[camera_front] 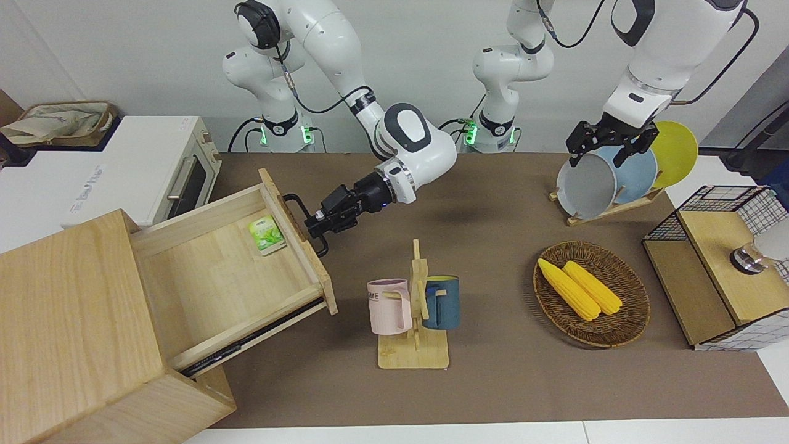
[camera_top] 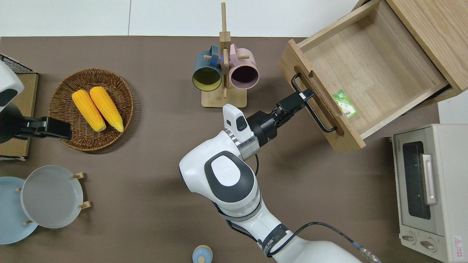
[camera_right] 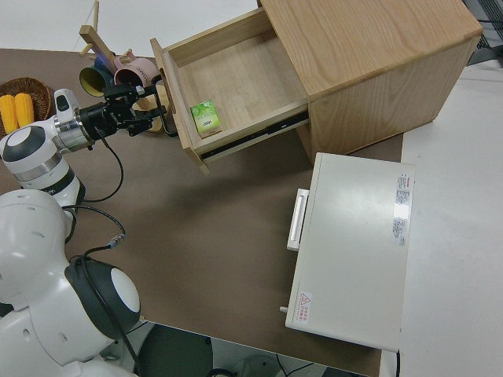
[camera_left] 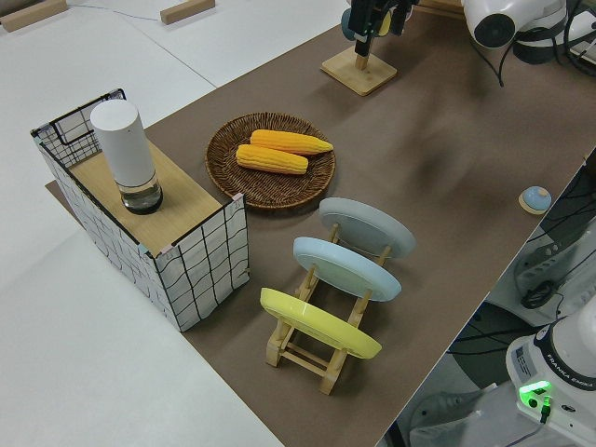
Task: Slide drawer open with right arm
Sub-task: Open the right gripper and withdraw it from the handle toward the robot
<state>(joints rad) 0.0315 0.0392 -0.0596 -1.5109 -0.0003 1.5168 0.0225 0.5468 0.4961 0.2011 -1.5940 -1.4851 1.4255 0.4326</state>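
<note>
Brown tabletop (camera_front: 493, 382); right claw (camera_front: 322, 227) releasing wooden drawer (camera_front: 216, 277) loop handle (camera_front: 302, 216)

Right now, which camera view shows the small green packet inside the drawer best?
The front view: the green packet lies unobstructed on the floor of the drawer, just inside its front panel. The right side view also shows it, but smaller, and the overhead view shows only part of it. The left side view does not show it.

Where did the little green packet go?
The green packet lies inside the open drawer, against its front panel, toward the right arm's end of the table.
</note>
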